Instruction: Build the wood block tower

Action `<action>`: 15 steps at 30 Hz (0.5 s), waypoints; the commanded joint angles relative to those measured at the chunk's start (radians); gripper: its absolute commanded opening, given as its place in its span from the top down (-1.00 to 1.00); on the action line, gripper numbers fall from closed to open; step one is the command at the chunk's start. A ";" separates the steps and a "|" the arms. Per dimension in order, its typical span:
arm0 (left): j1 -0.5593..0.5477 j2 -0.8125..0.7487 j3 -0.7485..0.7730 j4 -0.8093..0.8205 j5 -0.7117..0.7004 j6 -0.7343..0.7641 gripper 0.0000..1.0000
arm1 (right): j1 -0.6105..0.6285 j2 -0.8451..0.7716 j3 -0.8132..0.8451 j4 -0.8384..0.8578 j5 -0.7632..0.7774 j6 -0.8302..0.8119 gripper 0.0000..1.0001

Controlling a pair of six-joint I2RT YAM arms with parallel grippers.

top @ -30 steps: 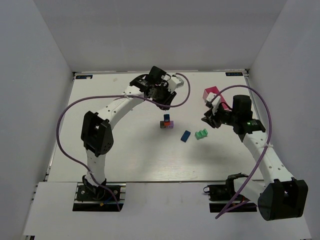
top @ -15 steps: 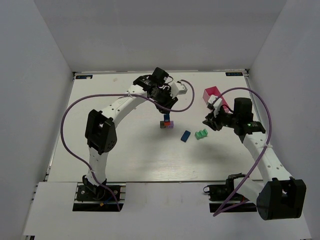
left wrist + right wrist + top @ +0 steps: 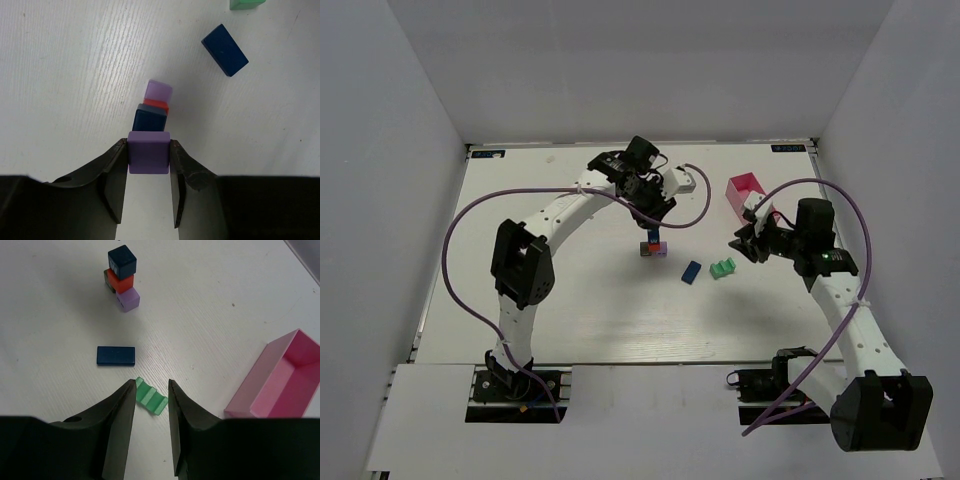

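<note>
Overhead, we saw this:

- The tower [image 3: 653, 246] stood near the middle of the table [image 3: 550, 300]. The left claw [image 3: 655, 222] hung just above it, on an arm bent in from the left.
- A blue block [image 3: 691, 272], flat and oblong, and a green block [image 3: 722, 268] lay just beside each other to the right of the tower, apart from it. The pink tray [image 3: 746, 189] sat farther back on the right.
- The right claw [image 3: 745, 243] hovered near the green block, between it and the pink tray. From that height we could not tell how either claw stood.

Through the left wrist camera:

- The left claw was clamped on a purple block [image 3: 149, 158], with one finger pressed against each side.
- Just past that block we looked down on the tower. A dark blue cube [image 3: 149, 120] sat on top, a red cube [image 3: 159, 105] peeked out behind it, and a lilac cube [image 3: 159, 91] lay beyond.
- We could not tell whether the purple block touched the dark blue cube.
- The blue block lay well off to the upper right.

Through the right wrist camera:

- The right claw's fingers stood apart and gripped nothing. The green block lay on the table, seen through the gap between them.
- The blue block lay a little beyond, and the tower stood farther off.
- On the tower the dark blue cube sat on the red cube, and the lilac cube touched its foot.
- The pink tray lay to the right, open side up.
</note>
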 commanded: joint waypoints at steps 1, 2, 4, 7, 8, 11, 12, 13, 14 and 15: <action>-0.009 0.009 0.026 -0.016 0.020 0.026 0.83 | -0.014 -0.019 -0.007 0.011 -0.046 -0.014 0.24; -0.009 0.009 0.026 -0.016 0.020 0.026 0.83 | -0.017 -0.019 -0.008 0.010 -0.050 -0.016 0.24; -0.009 0.018 0.026 -0.016 0.020 0.026 0.83 | -0.023 -0.017 -0.010 0.005 -0.058 -0.017 0.24; -0.018 0.018 0.026 -0.016 0.009 0.026 0.83 | -0.029 -0.016 -0.014 0.005 -0.066 -0.019 0.24; -0.018 0.027 0.026 -0.016 0.009 0.026 0.83 | -0.031 -0.019 -0.013 0.003 -0.067 -0.019 0.24; -0.027 0.027 0.026 -0.016 -0.012 0.036 0.80 | -0.035 -0.017 -0.011 0.002 -0.073 -0.020 0.24; -0.027 0.027 0.026 -0.016 -0.012 0.036 0.80 | -0.037 -0.016 -0.011 0.000 -0.078 -0.022 0.24; -0.036 0.027 0.026 -0.016 -0.023 0.036 0.80 | -0.039 -0.016 -0.014 0.005 -0.079 -0.022 0.24; -0.037 0.027 0.026 -0.016 -0.023 0.036 0.80 | -0.042 -0.016 -0.014 0.002 -0.081 -0.020 0.24; -0.037 0.037 0.026 -0.016 -0.023 0.036 0.80 | -0.045 -0.016 -0.013 0.002 -0.084 -0.023 0.24</action>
